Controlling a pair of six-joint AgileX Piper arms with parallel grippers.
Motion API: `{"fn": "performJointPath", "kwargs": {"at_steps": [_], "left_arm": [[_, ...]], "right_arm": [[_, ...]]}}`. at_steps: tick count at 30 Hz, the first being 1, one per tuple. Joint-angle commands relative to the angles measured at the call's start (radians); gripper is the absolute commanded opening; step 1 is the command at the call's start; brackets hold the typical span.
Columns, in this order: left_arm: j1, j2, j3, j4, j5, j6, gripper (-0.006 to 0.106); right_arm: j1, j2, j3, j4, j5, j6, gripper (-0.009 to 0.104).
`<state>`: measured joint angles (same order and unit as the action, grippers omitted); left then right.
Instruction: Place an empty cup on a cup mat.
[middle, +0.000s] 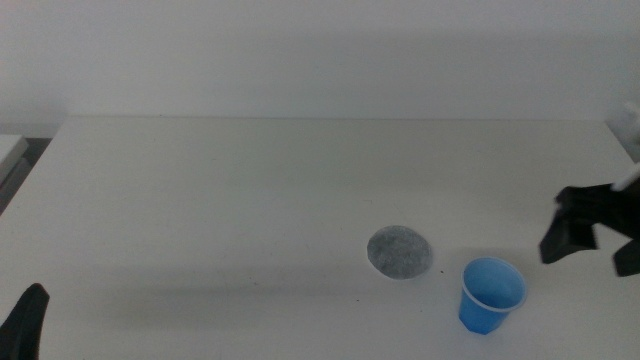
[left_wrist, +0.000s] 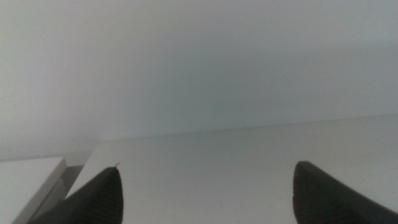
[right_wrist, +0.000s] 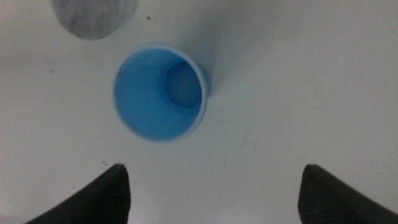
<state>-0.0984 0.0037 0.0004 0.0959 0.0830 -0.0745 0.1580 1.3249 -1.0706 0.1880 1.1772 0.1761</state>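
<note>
Middle view, worktop: broad pale matte surface against a pale wall.
Middle view, cup: small bright blue plastic cup, tapered to its base, thin pale rim; stands upright on the worktop toward the near right, mouth up, nothing inside.
Middle view, cup mat: small flat round grey speckled disc with a pale edge; lies flat just beside the cup, to its left and a little farther back, the two apart.
Middle view, right tool: dark, enters from the right edge, held above the worktop, near the cup and clear of it.
Middle view, left tool: only a dark tip shows at the bottom left corner, well apart from cup and mat.
Left wrist view, left tool: two dark jaws spread wide, nothing between them; bare worktop and wall beyond.
Right wrist view, right tool: jaws spread wide, gripping nothing.
Right wrist view, cup: seen from above, interior empty, beyond the jaw tips and untouched.
Right wrist view, cup mat: partly cut off by the frame edge, just past the cup.
</note>
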Motion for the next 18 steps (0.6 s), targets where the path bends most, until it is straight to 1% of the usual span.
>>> {"fn": "performJointPath", "kwargs": {"at_steps": [1,8,13,14,16,18], "left_arm": [[0.000,-0.004,0.000,-0.007,-0.012,-0.003,0.094],[0.000,-0.004,0.000,-0.007,-0.012,-0.003,0.094],[0.000,-0.004,0.000,-0.007,-0.012,-0.003,0.094],[0.000,-0.004,0.000,-0.007,-0.012,-0.003,0.094],[0.000,-0.004,0.000,-0.007,-0.012,-0.003,0.094],[0.000,-0.004,0.000,-0.007,-0.012,-0.003,0.094]], "right_arm": [[0.016,0.053,0.004,-0.015,-0.040,0.007,0.093],[0.033,0.237,0.004,0.005,-0.087,0.008,0.093],[0.033,0.331,0.004,0.010,-0.163,-0.010,0.091],[0.033,0.349,0.004,0.018,-0.173,-0.017,0.089],[0.033,0.379,0.004,0.038,-0.177,-0.040,0.082],[0.033,0.407,0.004,0.055,-0.182,-0.057,0.068]]}}
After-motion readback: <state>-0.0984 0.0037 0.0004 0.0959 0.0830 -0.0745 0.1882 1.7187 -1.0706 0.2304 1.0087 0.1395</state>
